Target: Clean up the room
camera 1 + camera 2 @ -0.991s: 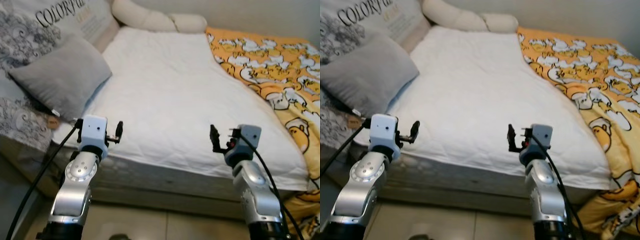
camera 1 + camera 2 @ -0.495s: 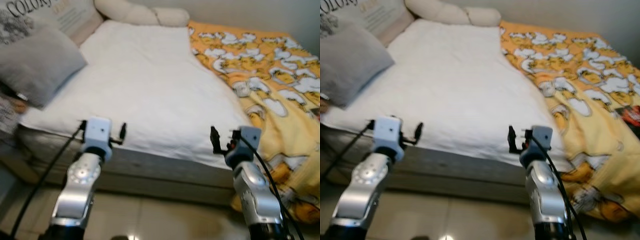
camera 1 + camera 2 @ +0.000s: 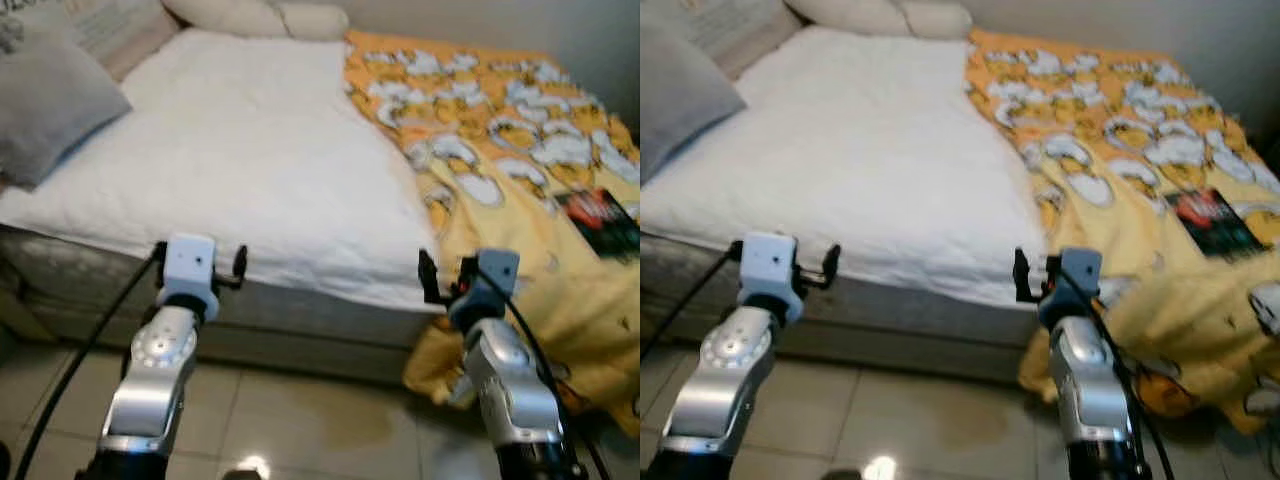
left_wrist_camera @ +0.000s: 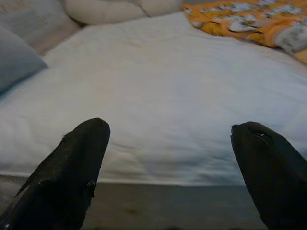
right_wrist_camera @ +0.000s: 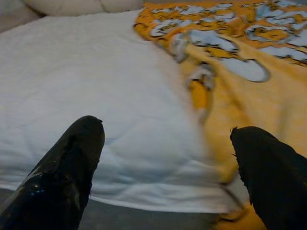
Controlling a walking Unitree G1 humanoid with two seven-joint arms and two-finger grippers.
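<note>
Left eye view: both hands spread, above bed (image 3: 250, 160) edge.

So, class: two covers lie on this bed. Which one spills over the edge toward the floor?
The yellow duck-print blanket, on the robot's right side of the bed. It droops off the mattress toward the tiled floor; the white sheet stays flat on top.

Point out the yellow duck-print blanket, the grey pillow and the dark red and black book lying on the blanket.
Yellow duck-print blanket (image 3: 480, 130), left eye view, on its flat middle atop the bed.
Grey square pillow (image 3: 45, 105), left eye view, on its face.
Dark red and black book (image 3: 1212, 222), right eye view, on its cover.
</note>
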